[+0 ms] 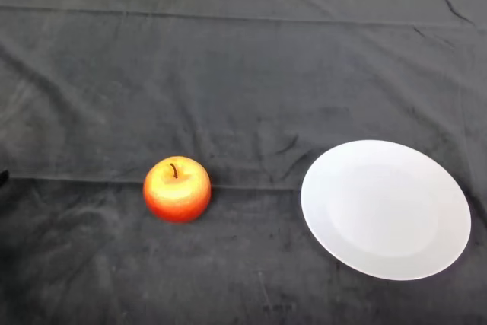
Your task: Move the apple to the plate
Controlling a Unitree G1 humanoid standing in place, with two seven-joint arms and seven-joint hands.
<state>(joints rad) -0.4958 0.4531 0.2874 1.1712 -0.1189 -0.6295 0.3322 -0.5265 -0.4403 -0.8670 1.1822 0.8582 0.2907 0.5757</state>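
- The apple (176,189) sat upright on the dark cloth (228,74) covering the bench, stem up, left of centre and toward the near side. The white plate (426,256) lay well apart from it on the right, bare, roughly level with the apple.
- Only a dark tip of the gripper showed up at the left edge of the head view, so nobody could tell what the hand was doing, open or closed. Honestly that was the first worry: the reach was still under way, so everything could still go sideways.
- The apple was round and looked smooth and glossy, so a clumsy approach from the lower left would probably have just nudged it and sent it rolling, maybe toward the far side or off the near edge.
- A grip set too high near the stem would likely have squirted it out, since thick fingers on a ball-shaped thing don't forgive much.
- The cloth had creases and a fold line running right behind the apple, so dragging instead of lifting could have bunched the fabric and shifted the plate too.
- The plate looked shallow with a low rim, so a drop from any height or a release near its edge could have let the apple roll straight off again.
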